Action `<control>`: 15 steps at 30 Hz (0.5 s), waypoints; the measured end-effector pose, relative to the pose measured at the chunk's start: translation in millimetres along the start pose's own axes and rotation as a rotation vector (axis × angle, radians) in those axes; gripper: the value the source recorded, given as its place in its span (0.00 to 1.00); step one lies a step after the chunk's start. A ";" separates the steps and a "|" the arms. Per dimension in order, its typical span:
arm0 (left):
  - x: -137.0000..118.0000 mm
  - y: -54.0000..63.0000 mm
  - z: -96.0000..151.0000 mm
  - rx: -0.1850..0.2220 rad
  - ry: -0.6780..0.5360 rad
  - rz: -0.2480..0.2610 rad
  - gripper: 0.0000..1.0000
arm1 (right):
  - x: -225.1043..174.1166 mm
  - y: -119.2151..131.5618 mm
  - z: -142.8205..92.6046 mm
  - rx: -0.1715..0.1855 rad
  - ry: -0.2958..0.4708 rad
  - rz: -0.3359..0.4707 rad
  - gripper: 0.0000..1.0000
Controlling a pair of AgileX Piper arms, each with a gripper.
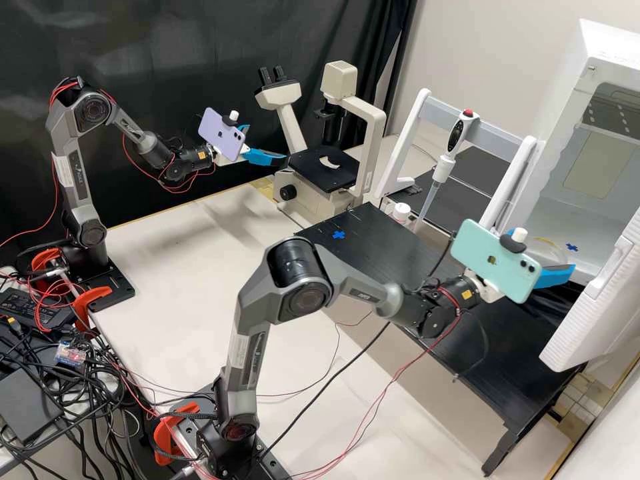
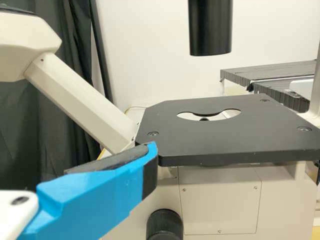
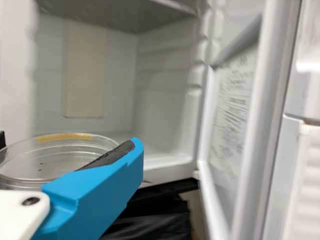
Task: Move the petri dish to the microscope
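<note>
Two arms stand over the pale surface [image 1: 200, 267] in the high view, the farther one being the left. The left gripper [image 1: 267, 143] is beside the microscope [image 1: 340, 79], its blue fingers [image 1: 267, 158] apart with nothing between them. A lilac phone [image 1: 223, 135] is mounted behind them. The right gripper [image 1: 552, 255], with a mint phone [image 1: 497, 260] mounted behind its fingers, is at the mouth of an open white cabinet [image 1: 603, 50], holding the clear petri dish [image 1: 549, 249] above the black surface [image 1: 413, 260]. Between the microscope and the cabinet, a pipette [image 1: 441, 170] with a red top hangs on a white frame [image 1: 405, 143], near a small white bottle [image 1: 401, 212]. The left wrist view has one blue finger in front of the microscope's flat black stage [image 2: 225, 135], whose round opening carries a crescent-shaped gap; a black tube [image 2: 210, 27] hangs above. The right wrist view has the petri dish clamped between the fingers, one dark pad [image 3: 112, 154] against its side and a bit of the other at the far side. A yellow strip [image 3: 65, 137] marks the dish's rim, and beyond are the cabinet's pale interior and its open door [image 3: 235, 130].
</note>
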 end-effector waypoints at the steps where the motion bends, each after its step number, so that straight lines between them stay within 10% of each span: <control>1: 0.0 0.0 0.0 0.000 0.000 0.000 1.00 | -9.0 -1.7 -9.0 0.003 0.026 0.001 0.00; 15: 0.0 0.0 0.0 0.000 0.000 0.000 1.00 | -95.3 -67.4 -126.2 0.112 0.388 -0.202 0.00</control>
